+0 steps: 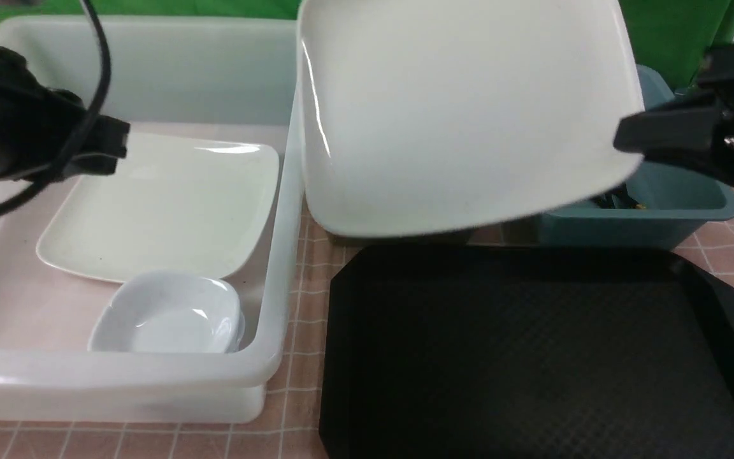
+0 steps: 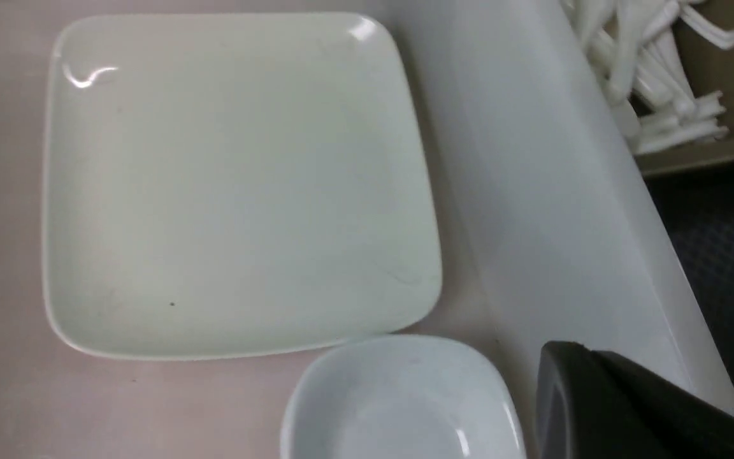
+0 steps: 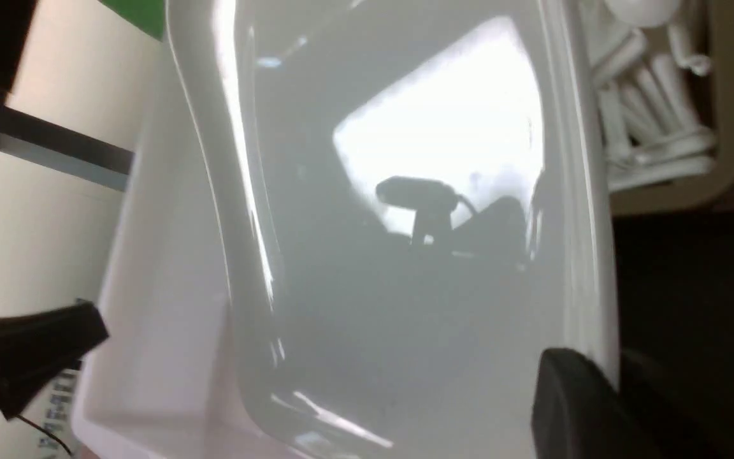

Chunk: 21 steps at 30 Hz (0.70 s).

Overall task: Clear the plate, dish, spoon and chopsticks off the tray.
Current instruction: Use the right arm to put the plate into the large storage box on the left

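Plate (image 1: 462,115) is hanging in the air, steeply tilted, with the right hand (image 1: 625,143) pinching its rim at one edge (a thin grip, so the tilt is probably the plate's own weight sagging). It is hovering above the far edge of the black tray (image 1: 532,357), just beside the white tub (image 1: 150,376), where a second plate (image 1: 163,204) and a small dish (image 1: 169,315) are lying, so I judge it is heading there. The left hand (image 1: 118,143) is hanging closed and empty over the tub.

Matte black left arm (image 1: 10,121), looping black cable (image 1: 100,70), black right gripper (image 1: 625,139), silver screw (image 1: 733,141).
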### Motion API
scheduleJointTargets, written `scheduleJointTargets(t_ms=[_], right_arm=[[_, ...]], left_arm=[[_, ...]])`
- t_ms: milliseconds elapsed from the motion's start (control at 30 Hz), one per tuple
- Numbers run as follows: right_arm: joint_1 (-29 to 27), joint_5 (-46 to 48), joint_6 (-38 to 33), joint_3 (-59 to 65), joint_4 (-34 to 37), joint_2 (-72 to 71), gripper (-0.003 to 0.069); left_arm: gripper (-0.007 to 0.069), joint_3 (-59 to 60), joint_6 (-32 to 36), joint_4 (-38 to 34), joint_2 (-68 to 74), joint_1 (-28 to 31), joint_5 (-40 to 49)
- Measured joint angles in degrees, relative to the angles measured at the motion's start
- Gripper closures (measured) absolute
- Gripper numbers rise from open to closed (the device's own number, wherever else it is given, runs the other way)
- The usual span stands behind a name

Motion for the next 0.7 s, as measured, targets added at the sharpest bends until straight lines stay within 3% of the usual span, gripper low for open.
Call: scheduleJointTargets(t_ms=[67, 100, 333, 700], right_arm=[[1.73, -1.71, -0.39, -1.43, 0.95, 1.71, 0.0582], [6.07, -5.53, -0.57, -4.07, 2.14, 5.97, 0.0582], [19.6, -15.06, 2.51, -18.48, 3.57, 24.25, 0.0582], [27.44, -26.33, 10.47, -31.64, 4.14, 42.11, 0.0582]], left_arm=[[0.062, 0.0, 0.0, -0.85, -0.31, 1.04, -0.3], [0.062, 0.0, 0.0, -2.59, -0.79, 2.93, -0.61], [0.062, -0.01, 0.0, -4.58, -2.96, 7.36, -0.75], [0.062, -0.06, -0.11, -2.82, -4.69, 11.88, -0.29]])
